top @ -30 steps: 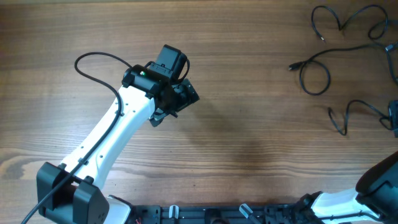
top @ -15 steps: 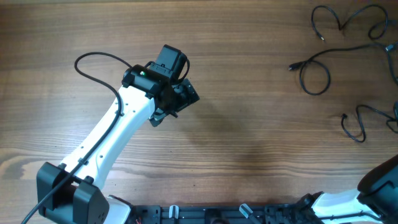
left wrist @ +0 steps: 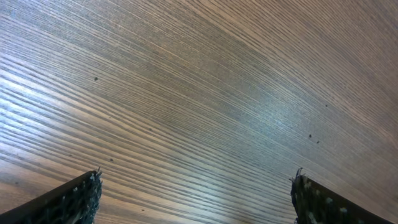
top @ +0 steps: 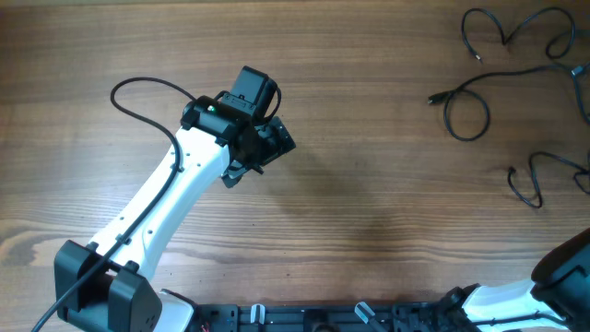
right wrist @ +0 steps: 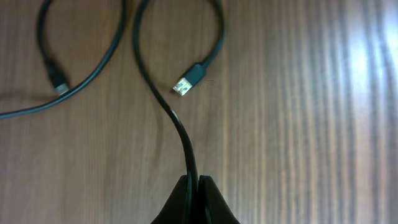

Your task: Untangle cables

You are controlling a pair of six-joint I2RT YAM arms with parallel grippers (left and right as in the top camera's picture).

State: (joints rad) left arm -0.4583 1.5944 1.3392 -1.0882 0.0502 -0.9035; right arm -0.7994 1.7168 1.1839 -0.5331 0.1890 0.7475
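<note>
Three thin black cables lie at the table's right end: one looping at the top corner (top: 502,28), one with a round loop (top: 466,106) and a lower one (top: 533,175) that runs off the right edge. My right gripper (right wrist: 198,178) is shut on a cable (right wrist: 180,127), which curves away, loops back and ends in a flat metal plug (right wrist: 188,82). Another cable (right wrist: 93,71) with a small plug (right wrist: 59,84) lies to its left. My left gripper (top: 272,138) hovers over bare wood left of centre, its pads (left wrist: 68,202) wide apart and open, holding nothing.
The left arm's own thicker black cable (top: 138,88) arcs over the wood beside its white link (top: 175,198). The right arm's elbow (top: 562,267) sits at the bottom right corner, and a black rail (top: 323,318) runs along the front edge.
The lower cable's free end has slid to the right and its bends have tightened. The left arm and the other two cables have not moved.
</note>
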